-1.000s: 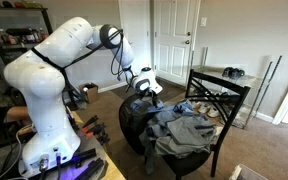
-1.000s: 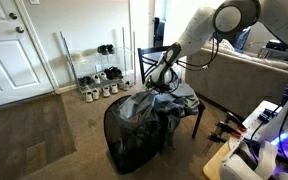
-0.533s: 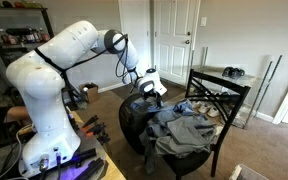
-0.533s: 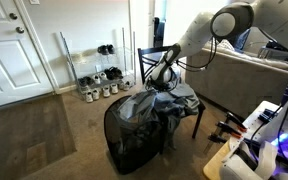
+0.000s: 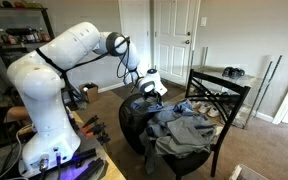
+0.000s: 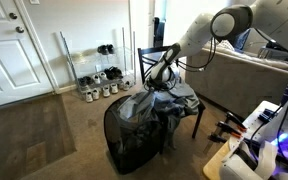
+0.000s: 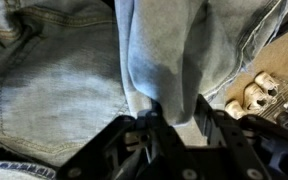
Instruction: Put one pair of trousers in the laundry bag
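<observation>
A heap of light blue denim trousers lies on the chair and hangs over the rim of the black mesh laundry bag; both also show as trousers and bag. My gripper sits low over the heap, at the bag's edge. In the wrist view a raised fold of the trousers stands between the fingers, and the gripper is still closing on that fold, with the black fingers partly open.
The black metal chair carries the clothes beside the bag. A shoe rack stands by the white door, and a sofa is behind the arm. Shoes show at the wrist view's right edge.
The arm has shifted slightly along the heap and settled. The jaws have partly closed from wide open and are still closing on the fold of denim.
</observation>
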Controlling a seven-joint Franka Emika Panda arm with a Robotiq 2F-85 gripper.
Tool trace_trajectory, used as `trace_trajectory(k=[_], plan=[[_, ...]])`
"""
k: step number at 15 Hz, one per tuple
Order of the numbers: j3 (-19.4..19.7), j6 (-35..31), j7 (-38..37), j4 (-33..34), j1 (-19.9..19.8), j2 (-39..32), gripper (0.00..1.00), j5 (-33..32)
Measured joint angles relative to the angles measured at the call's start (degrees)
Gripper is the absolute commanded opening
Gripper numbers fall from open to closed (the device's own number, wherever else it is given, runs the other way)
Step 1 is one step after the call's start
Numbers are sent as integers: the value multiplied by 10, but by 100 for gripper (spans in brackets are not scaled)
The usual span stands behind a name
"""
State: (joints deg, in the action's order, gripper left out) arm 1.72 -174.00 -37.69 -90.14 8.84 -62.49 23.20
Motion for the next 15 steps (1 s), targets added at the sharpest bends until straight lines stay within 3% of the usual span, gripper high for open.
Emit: trace_trajectory(k=[1, 3, 12, 15], plan=[[-4, -1, 2, 0, -3, 0, 2, 0], [-22, -8, 17, 0, -14, 2, 0, 0], [-181, -24, 188, 6, -51, 22, 2, -19], [-218, -12, 230, 1, -51, 22, 2, -36]])
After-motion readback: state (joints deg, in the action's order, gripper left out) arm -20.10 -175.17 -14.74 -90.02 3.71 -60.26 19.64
